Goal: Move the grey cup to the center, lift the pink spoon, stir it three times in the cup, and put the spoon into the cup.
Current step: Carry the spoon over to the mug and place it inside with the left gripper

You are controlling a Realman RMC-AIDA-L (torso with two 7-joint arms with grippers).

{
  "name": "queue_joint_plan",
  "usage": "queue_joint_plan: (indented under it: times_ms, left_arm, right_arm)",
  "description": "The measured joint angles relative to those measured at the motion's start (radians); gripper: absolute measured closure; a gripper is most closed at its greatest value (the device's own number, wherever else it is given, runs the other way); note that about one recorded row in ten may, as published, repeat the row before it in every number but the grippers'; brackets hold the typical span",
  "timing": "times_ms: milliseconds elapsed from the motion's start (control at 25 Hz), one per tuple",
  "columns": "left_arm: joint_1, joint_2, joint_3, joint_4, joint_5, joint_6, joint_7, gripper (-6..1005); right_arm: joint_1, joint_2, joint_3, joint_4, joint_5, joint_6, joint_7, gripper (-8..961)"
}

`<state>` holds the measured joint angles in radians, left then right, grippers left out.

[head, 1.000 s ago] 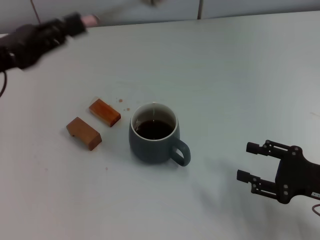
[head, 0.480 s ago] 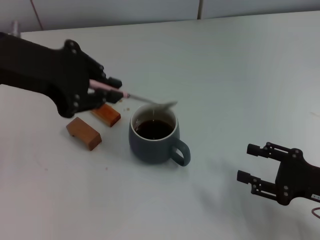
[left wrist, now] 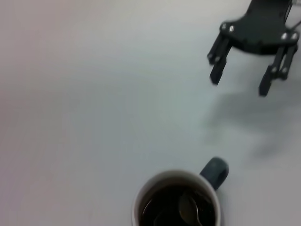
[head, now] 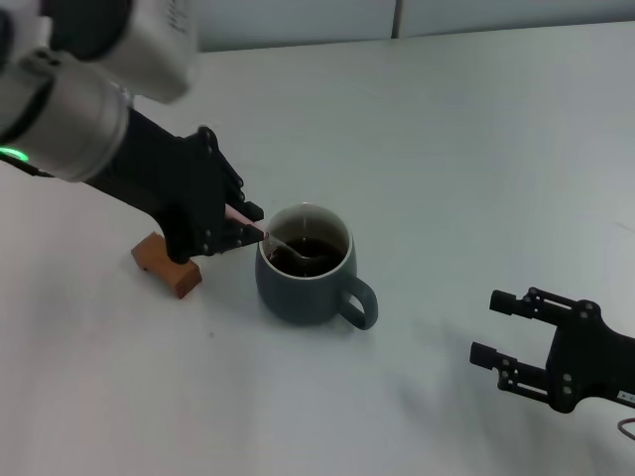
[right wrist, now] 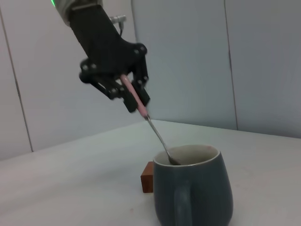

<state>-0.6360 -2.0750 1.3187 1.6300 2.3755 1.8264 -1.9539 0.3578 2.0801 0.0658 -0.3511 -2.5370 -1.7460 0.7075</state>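
The grey cup (head: 306,268) stands mid-table with dark liquid inside and its handle toward my right side; it also shows in the left wrist view (left wrist: 177,202) and the right wrist view (right wrist: 194,184). My left gripper (head: 248,226) hangs just left of the rim, shut on the pink spoon (right wrist: 137,101). The spoon slants down, its metal bowl (left wrist: 187,207) dipped in the liquid. My right gripper (head: 488,325) rests open near the table's front right, apart from the cup.
An orange-brown wooden block (head: 167,266) lies left of the cup, partly under my left arm; a block (right wrist: 148,176) shows behind the cup in the right wrist view. White wall panels run along the table's far edge.
My left arm swung in from the far left, holding the spoon, and lowered its bowl from above the rim into the liquid. The right gripper stayed put.
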Motion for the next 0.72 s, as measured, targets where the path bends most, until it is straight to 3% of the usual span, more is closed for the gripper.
queue_joint_plan:
  times_ms: [120,520,720]
  left_arm:
    - [-0.024,-0.003,0.102,-0.012,0.065,-0.040,-0.033,867]
    - [-0.069,-0.004,0.281,-0.031,0.180,-0.116,-0.102,866]
    - [-0.089,-0.004,0.298,-0.050,0.195,-0.122,-0.112,866]
  right_arm:
    - [-0.003,0.000,0.000,0.001,0.000,0.001,0.000,269]
    - [-0.003,0.000,0.000,0.003,0.000,0.001,0.000,269]
    - [-0.003,-0.001,0.000,0.003,0.000,-0.001,0.000,268]
